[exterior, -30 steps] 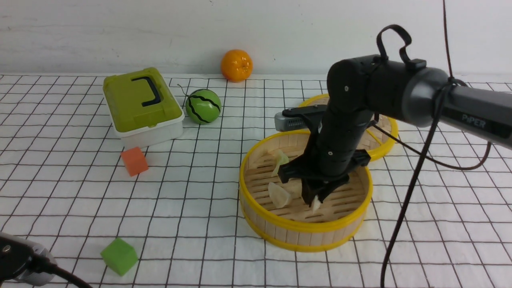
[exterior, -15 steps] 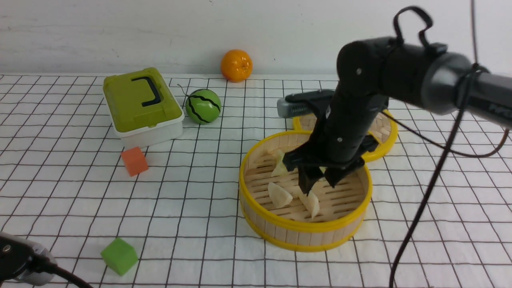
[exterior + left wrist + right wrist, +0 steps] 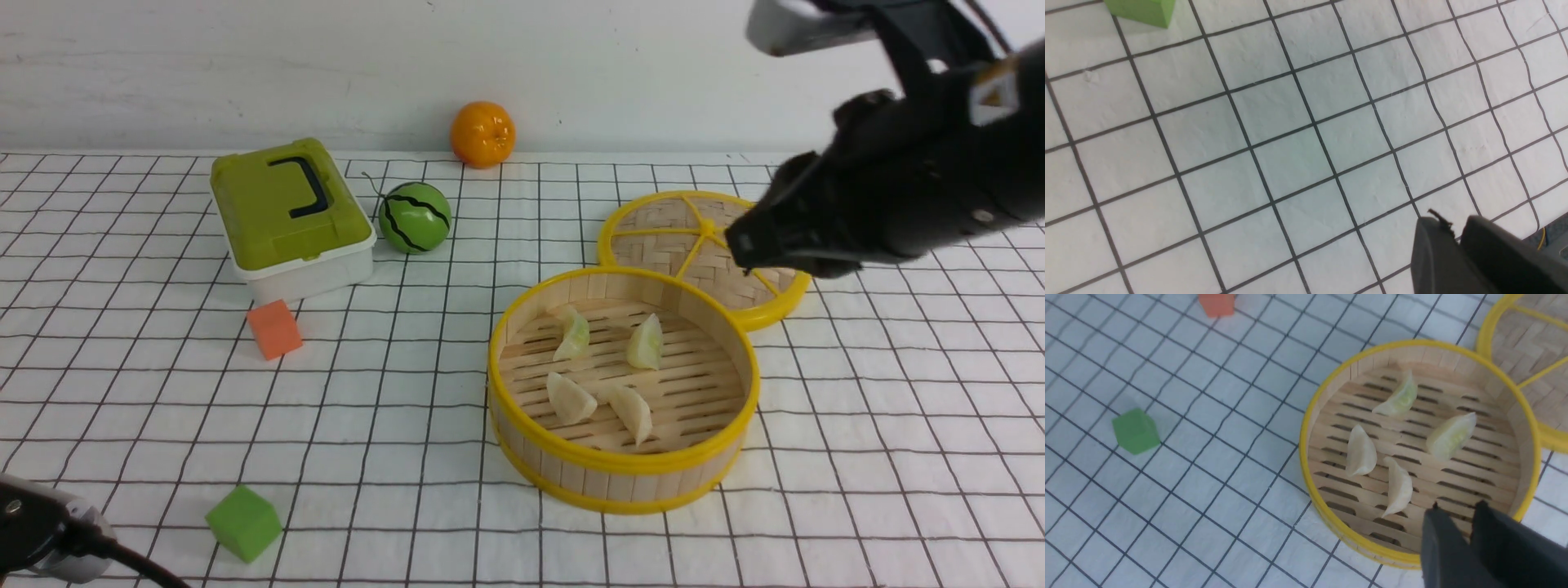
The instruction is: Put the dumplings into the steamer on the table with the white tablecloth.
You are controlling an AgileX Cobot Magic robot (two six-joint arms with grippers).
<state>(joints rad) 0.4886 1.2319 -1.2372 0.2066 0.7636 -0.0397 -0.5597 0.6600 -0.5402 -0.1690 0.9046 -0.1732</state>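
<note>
Dumplings [image 3: 569,398], 4, inside steamer [image 3: 622,465] rim; right gripper [image 3: 1458,508] and left gripper [image 3: 1453,222] nearly closed, empty.

Bamboo-strip steamer [image 3: 622,478] with glossy yellow rims, waxy translucent dumplings [image 3: 571,335], matt creased tablecloth [image 3: 408,392], perhaps foam cubes [image 3: 243,523]

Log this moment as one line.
dumplings: four in steamer | right gripper: shut, empty | left gripper: shut, empty, over tablecloth | task: looks done

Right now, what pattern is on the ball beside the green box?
Green with wavy black stripes, like a watermelon; the front view shows the ball best.
</note>
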